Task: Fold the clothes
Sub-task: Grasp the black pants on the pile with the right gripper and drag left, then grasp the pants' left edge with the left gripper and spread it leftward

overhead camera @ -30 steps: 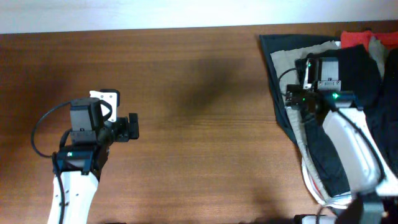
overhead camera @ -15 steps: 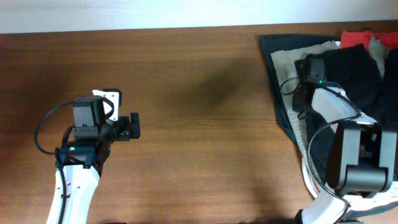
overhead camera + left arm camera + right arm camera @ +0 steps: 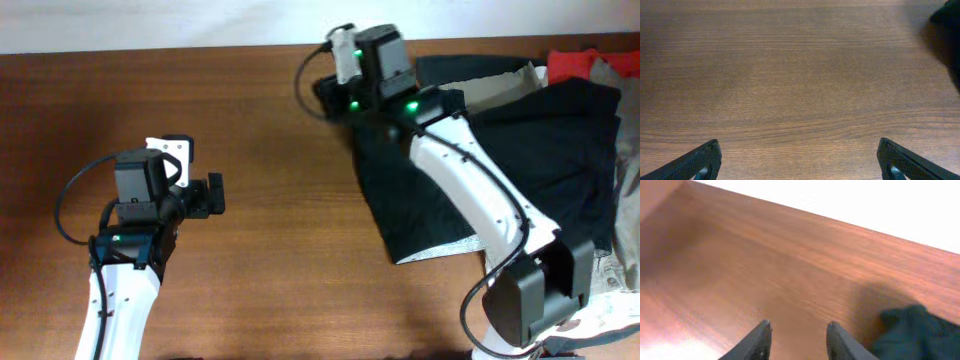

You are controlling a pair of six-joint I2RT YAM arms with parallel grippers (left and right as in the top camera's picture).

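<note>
Wooden table (image 3: 270, 250) spans the view. Black shorts (image 3: 400, 205) stretch from the clothes pile (image 3: 612, 285) at the right edge toward the far middle, partly hidden under the right arm. A red garment (image 3: 570, 62) and beige cloth (image 3: 500, 85) lie behind. The right gripper (image 3: 799, 326) shows a narrow gap with dark fabric beside it; it pinches no cloth. The left gripper (image 3: 799, 145) gapes wide, well apart from the shorts.

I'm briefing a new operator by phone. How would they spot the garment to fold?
Look at the right half of the table, under the white right arm. The shorts lie spread there: the big black garment reaching toward the centre, a pale strip on its near edge, unlike the red cloth behind.
</note>
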